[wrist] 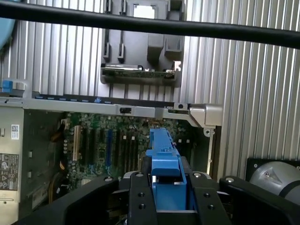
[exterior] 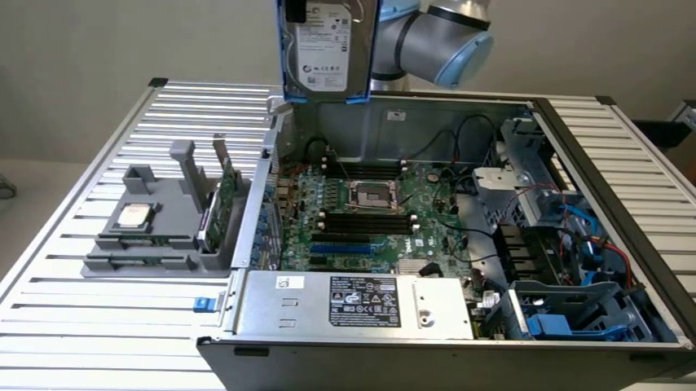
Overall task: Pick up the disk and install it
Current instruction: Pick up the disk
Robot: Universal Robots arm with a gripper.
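Black gripper (wrist: 165,187), fingers clenched on either side of the flat silver-grey rectangular disk (exterior: 326,45) with white label and blue plastic carrier. Disk held upright, aloft over the rear wall of the open grey metal computer case (exterior: 435,122). Green motherboard (exterior: 376,212) inside. Grey plastic parts fixture (exterior: 152,236) on slatted metal table (exterior: 87,309), exterior view's left.

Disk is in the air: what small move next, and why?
Probably carry it toward the exterior view's right: the disk, held by its blue carrier, hangs upright above the back corner of the open case, on that view's left, while the blue drive bays sit at its near right.
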